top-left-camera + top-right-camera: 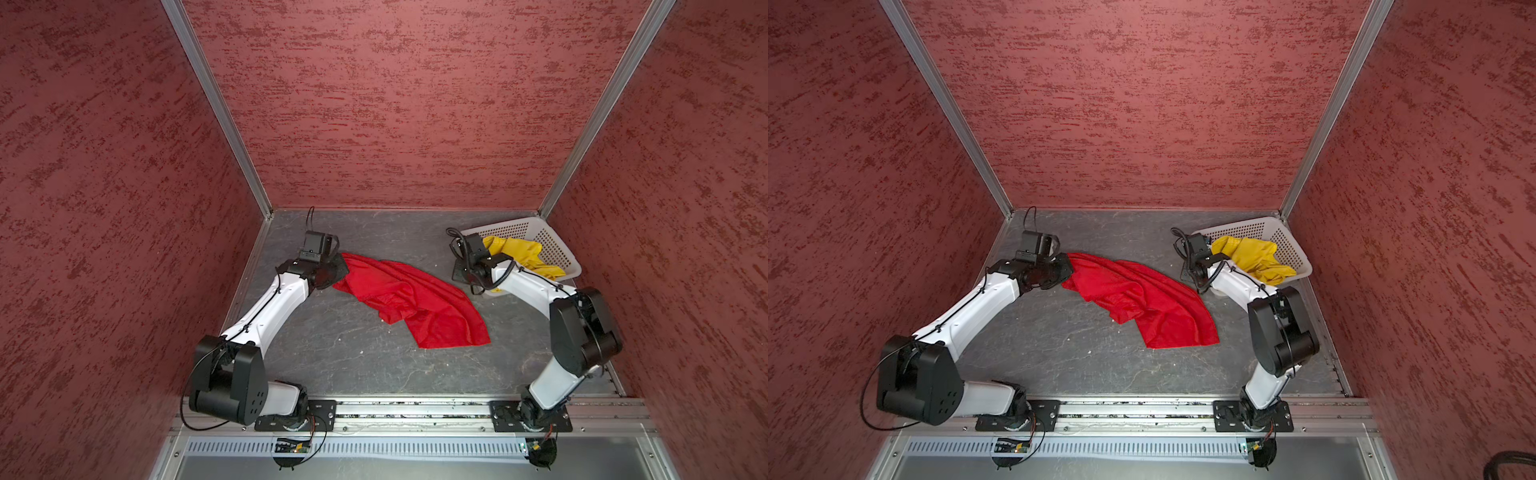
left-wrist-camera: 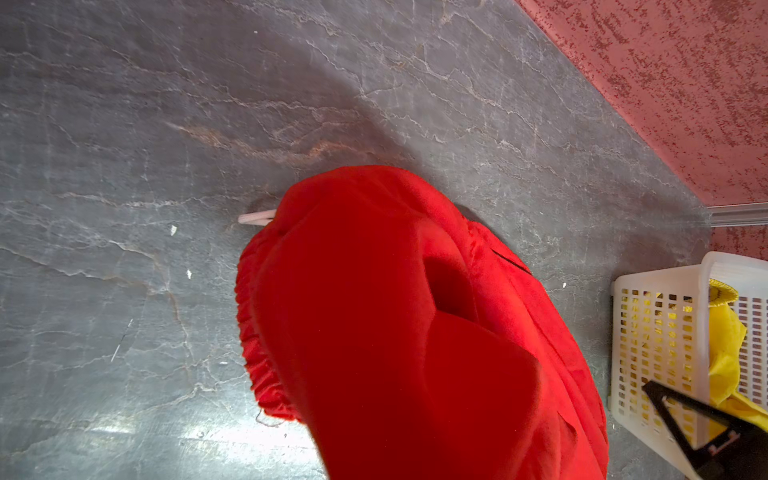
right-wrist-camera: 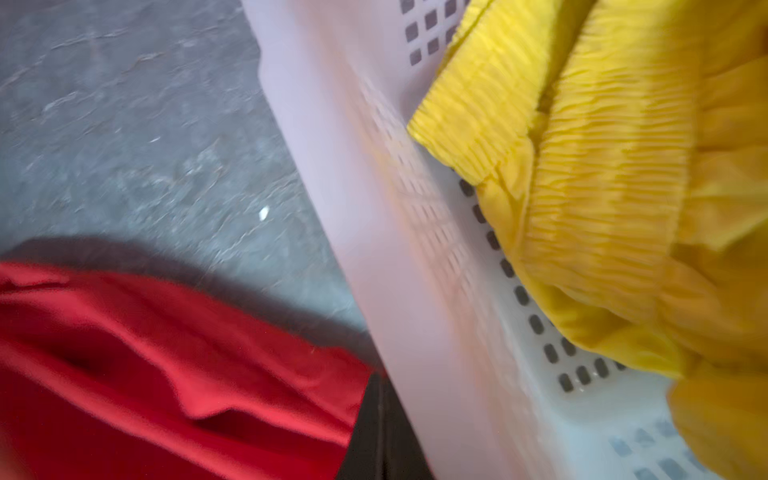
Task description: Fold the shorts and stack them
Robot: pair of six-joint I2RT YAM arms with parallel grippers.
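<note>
The left gripper (image 1: 338, 268) is closed on one end of the red shorts (image 1: 415, 303). In both top views the cloth is lifted at this gripper (image 1: 1065, 268) and trails away from it over the grey worktop (image 1: 353, 365) toward the right arm's side. The far end lies flat and creased there. In the left wrist view the red shorts (image 2: 415, 332) are draped over the gripper so fully that its fingers are hidden (only a gathered waist edge can be made out along one side of the bunched cloth).

The right gripper (image 1: 460, 270) is held low, just beside the outer wall of the white perforated basket (image 1: 557, 245). It is closed: in the right wrist view the right gripper (image 3: 376, 428) is seen as two black fingers pressed together, with nothing visible between them. Whether the basket (image 3: 374, 208) is touched by them cannot be told, since that view is blurred. From the left wrist view the same gripper (image 2: 685, 419) is seen against the basket wall (image 2: 656, 332).

The yellow shorts (image 1: 519, 253) are bunched inside the basket, just beyond the right gripper, with the ribbed waistband (image 3: 602, 187) turned toward the wall nearest it. The trailing end of the red shorts (image 3: 145, 374) lies near this gripper on its other side, outside the basket.
</note>
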